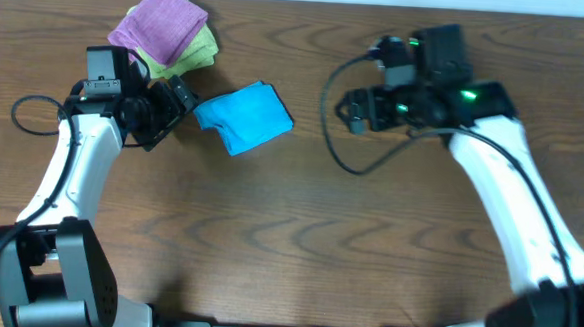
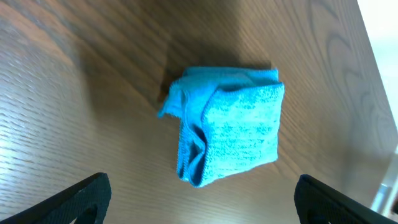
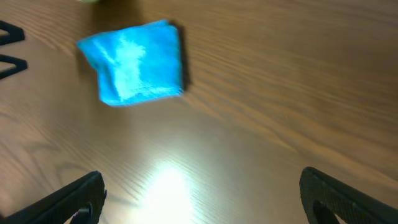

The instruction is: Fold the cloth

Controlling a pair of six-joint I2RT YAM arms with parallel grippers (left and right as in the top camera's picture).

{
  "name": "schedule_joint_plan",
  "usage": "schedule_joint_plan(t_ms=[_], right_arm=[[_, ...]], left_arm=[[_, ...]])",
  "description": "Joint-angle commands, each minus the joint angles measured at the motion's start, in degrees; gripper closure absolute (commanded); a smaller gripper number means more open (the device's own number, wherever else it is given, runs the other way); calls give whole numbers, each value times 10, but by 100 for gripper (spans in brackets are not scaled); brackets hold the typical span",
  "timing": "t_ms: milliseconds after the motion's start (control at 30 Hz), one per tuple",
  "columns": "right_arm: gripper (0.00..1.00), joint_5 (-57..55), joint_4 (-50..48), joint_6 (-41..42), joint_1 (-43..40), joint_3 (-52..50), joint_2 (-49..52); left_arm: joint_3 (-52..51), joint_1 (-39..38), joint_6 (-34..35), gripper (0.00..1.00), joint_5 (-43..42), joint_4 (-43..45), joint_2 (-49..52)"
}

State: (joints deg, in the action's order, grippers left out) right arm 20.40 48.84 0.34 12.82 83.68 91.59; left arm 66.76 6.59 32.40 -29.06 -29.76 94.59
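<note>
The sky-blue cloth lies folded into a small thick square on the wooden table, back centre-left. In the left wrist view it shows layered folds on its left side. In the right wrist view it lies far ahead at upper left. My left gripper is open and empty, just left of the cloth and close to it. My right gripper is open and empty, well to the right of the cloth.
A purple folded cloth lies on a yellow-green folded cloth at the back left, just behind my left gripper. A black cable loops from my right arm over the table. The table's far edge runs along the top.
</note>
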Motion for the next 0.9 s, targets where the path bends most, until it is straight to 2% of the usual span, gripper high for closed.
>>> schedule_joint_plan(t_ms=[0,300,433,567,867], right_arm=[[1,-7,3,-52,-37,-62,-80],[1,10,-18,-58,-132,-322,-378],[1,15,-19,-19,-151,-405,-509],[1,14,-9,27,-151,-443,-578],[1,15,-1,78,-151,-447,-587]], left_arm=[[-28,-3,32,5,-38,1,-5],[-103,-42,106,4,-86,78,-5],[-105,-78,129,4,-83,92,-5],[-105,-99,146,5,-57,96,2],[-105,-104,157,4,-34,111,35]])
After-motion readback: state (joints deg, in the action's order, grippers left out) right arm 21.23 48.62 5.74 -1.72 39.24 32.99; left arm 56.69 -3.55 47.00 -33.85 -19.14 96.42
